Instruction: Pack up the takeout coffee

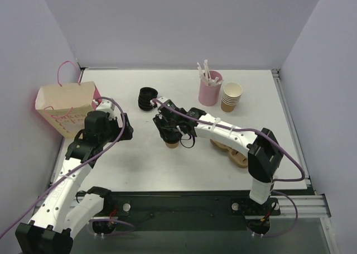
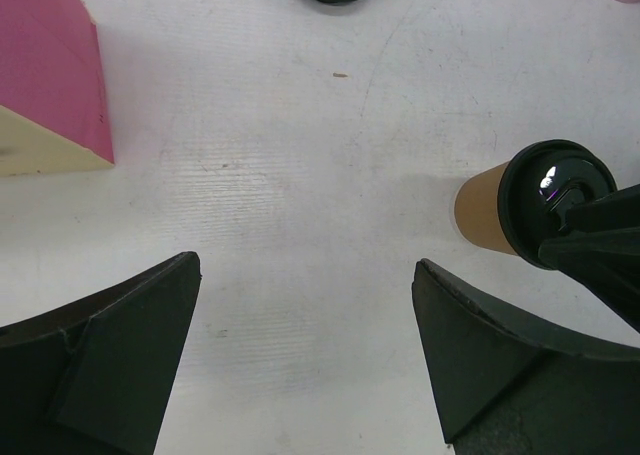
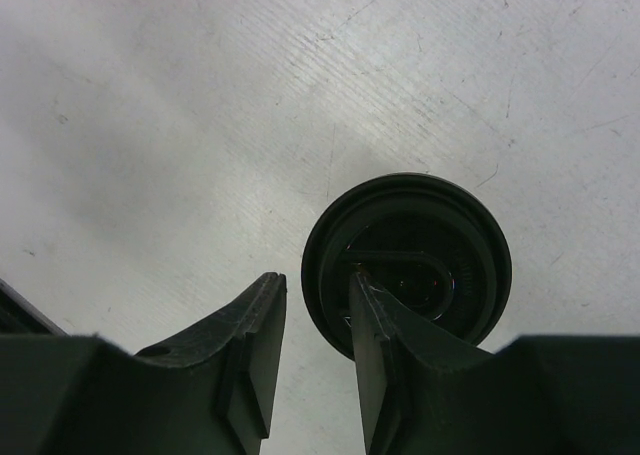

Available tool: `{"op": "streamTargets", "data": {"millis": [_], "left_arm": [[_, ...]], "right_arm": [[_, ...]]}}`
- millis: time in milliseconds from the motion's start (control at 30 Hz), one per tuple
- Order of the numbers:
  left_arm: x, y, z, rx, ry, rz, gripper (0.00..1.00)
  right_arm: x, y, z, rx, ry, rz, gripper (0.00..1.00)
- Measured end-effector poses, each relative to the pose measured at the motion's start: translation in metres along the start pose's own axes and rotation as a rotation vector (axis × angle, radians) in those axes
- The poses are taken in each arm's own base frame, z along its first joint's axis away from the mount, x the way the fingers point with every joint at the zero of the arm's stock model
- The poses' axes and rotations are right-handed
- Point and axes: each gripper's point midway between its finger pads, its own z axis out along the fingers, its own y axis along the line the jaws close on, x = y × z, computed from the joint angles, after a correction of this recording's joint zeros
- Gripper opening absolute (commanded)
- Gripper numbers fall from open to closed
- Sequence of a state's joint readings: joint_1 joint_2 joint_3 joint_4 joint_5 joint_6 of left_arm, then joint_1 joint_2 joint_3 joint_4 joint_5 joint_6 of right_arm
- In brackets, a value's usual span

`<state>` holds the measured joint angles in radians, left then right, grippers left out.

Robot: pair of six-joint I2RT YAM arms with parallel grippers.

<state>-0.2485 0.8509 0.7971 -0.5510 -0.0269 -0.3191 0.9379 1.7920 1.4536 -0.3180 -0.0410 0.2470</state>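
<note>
Takeout coffee (image 1: 172,143) stands in the middle of the top view on the tabletop (image 1: 139,170). It could tip or lose its lid (image 3: 406,255) if the right arm (image 1: 223,132), reaching in from the lower right, squeezes now: its jaws are a little apart, holding nothing, one finger over the lid and one just beside the rim. The left arm (image 1: 72,153), at the left near the paper bag (image 1: 64,100), points down with jaws wide open and empty.
</note>
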Motion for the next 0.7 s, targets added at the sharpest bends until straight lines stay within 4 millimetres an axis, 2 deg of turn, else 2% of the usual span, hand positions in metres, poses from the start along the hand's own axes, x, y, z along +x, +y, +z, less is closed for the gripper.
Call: {"op": "streamTargets", "data": {"millis": [133, 333, 467, 700], "left_arm": [[0.000, 0.001, 0.000, -0.010, -0.005, 0.011, 0.97], [-0.002, 0.002, -0.002, -0.019, -0.016, 0.017, 0.97], [-0.003, 0.004, -0.002, -0.030, -0.019, 0.018, 0.97], [0.000, 0.007, -0.003, -0.046, -0.011, 0.024, 0.97]], "right_arm": [[0.001, -0.002, 0.005, 0.035, 0.008, -0.016, 0.14], [0.007, -0.009, 0.008, 0.089, 0.027, -0.036, 0.11], [0.007, -0.010, 0.008, 0.097, 0.026, -0.040, 0.01], [0.006, -0.015, 0.007, 0.124, 0.020, -0.052, 0.00]]}}
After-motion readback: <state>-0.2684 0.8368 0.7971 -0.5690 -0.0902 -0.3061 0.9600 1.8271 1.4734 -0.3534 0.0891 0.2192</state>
